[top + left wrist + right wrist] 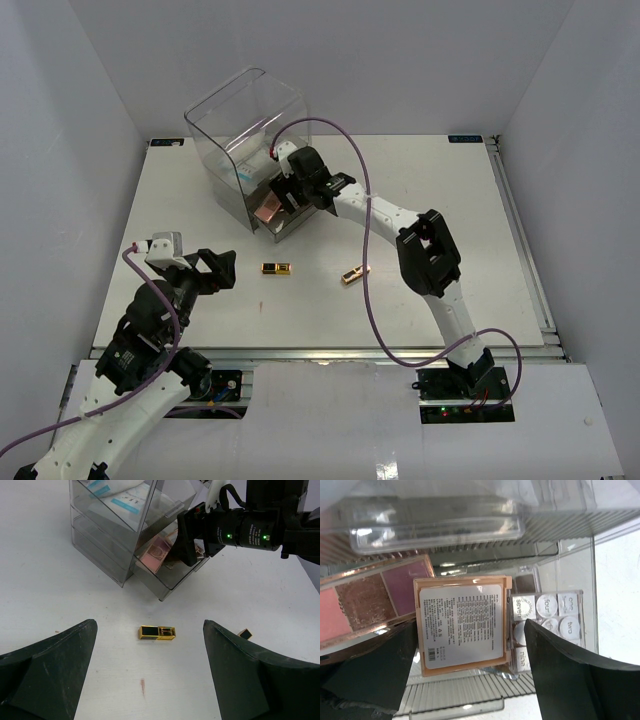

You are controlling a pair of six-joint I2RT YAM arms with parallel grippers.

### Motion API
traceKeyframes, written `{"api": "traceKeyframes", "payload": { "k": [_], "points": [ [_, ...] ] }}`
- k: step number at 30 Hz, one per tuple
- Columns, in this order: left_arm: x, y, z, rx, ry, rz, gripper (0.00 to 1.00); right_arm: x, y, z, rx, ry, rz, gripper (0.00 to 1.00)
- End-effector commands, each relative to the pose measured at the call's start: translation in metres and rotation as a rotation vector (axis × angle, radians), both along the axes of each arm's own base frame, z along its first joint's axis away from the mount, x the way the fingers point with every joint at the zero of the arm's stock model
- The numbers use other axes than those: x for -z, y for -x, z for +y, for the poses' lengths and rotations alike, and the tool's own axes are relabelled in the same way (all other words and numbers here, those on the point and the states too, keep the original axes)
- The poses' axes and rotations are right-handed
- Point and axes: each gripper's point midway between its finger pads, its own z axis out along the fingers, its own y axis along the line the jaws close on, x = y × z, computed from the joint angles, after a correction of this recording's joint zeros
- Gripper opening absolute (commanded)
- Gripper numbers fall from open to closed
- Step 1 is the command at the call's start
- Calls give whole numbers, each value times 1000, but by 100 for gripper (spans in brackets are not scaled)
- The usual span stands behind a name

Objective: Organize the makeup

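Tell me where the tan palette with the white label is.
In the right wrist view, the tan palette lies in the open drawer, between the pink palette at left and the grey palette at right.

Open room around gold case (157, 632), right tool (470, 630) apparently blocking drawer (147, 582)

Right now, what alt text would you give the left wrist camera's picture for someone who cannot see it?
A small gold-and-black case lies on the white table between the wide-open fingers of the left hand. Beyond it, the right hand reaches into the pulled-out drawer of a clear acrylic drawer box, which holds a pink palette.
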Motion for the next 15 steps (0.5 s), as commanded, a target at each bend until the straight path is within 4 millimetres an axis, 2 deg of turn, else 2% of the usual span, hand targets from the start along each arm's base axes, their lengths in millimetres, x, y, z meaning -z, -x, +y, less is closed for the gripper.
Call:
{"api": "traceKeyframes", "payload": {
  "k": [1,8,15],
  "points": [
    [3,0,4,-20,-4,9,98,-23,-29,5,58,-47,-97,89],
    [6,-1,3,-20,-13,21,98,-40,-40,6,80,-75,-163,86],
    [4,-1,3,-20,-9,16,98,-55,-37,11,51,-117,-178,87]
  ]
}}
